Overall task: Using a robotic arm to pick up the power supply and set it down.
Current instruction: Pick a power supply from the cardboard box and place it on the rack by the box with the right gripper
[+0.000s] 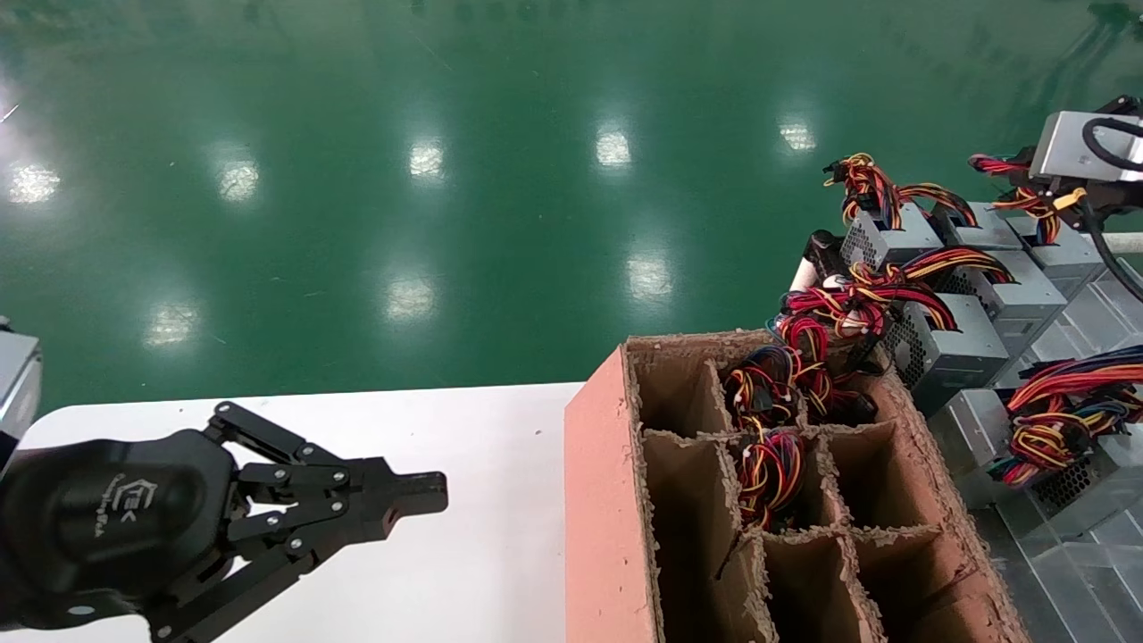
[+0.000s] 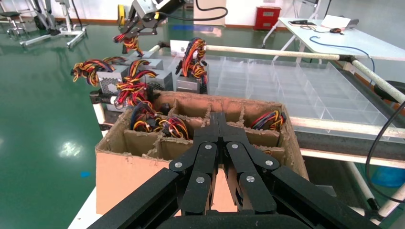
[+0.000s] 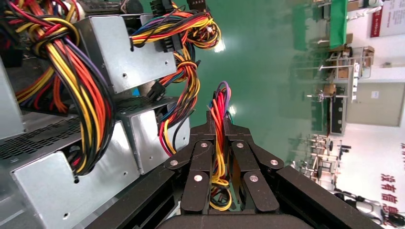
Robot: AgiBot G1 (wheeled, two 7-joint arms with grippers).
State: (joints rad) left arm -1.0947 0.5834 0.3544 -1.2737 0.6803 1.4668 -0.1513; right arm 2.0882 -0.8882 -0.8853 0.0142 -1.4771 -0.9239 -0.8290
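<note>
A: Starting at the left, what do you see?

B: The left gripper [image 1: 420,494] is parked high over the white table [image 1: 500,536], its fingers pressed together with nothing between them. In its own wrist view the closed tips [image 2: 219,125] point toward the cardboard box [image 2: 143,179].

A: And the box?

B: The divided cardboard box [image 1: 607,500] stands at the table's right end. Two of its far cells hold bundles of red, yellow and black wires [image 1: 770,464]; so do a middle cell and one at the near end; most other cells I can see look bare cardboard.

A: Further right?

B: A cluster of silver-grey power supplies [image 1: 951,344] sits just beyond the box on a clear sectioned tray [image 1: 1072,536], vent faces toward the box and wire bundles spilling over them.

A: Where is the working arm?

B: The robotic arm [image 1: 1085,147] is at the far right edge, above the farthest units. Its wrist view shows the fingers [image 3: 203,157] closed on a bundle of coloured wires [image 3: 219,143].

A: So where is the power supply it has?

B: Held by those wires. Its metal body I cannot pick out from the neighbouring units [image 3: 143,138] beside the gripper.
</note>
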